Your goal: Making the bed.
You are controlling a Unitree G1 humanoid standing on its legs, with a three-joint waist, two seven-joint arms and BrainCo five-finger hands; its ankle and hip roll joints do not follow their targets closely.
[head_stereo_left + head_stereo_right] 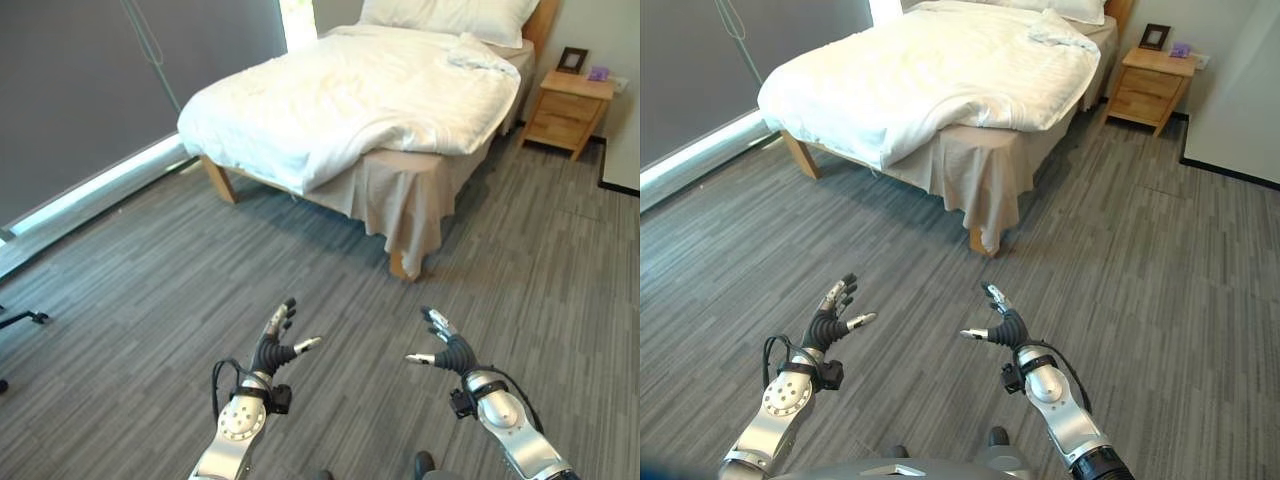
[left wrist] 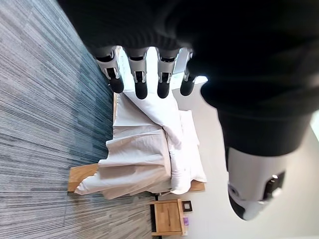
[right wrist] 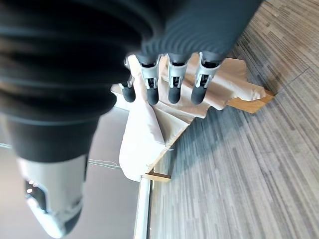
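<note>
Bright daylight from the window [image 1: 297, 20] glares on the white duvet [image 1: 350, 100]; wrist views blur up close.

The bed [image 1: 400, 210] stands ahead across the floor [image 1: 130, 300], well apart from both robot hands. A duvet [image 1: 350, 100] lies on it, hanging over the left side and foot end. A pillow [image 1: 450, 15] lies at the far end. A nightstand [image 1: 568, 110] stands right of the bed, a frame [image 1: 572, 60] on it. The left robot hand [image 1: 275, 345] and right robot hand [image 1: 445, 345] hang side by side above the near floor.
</note>
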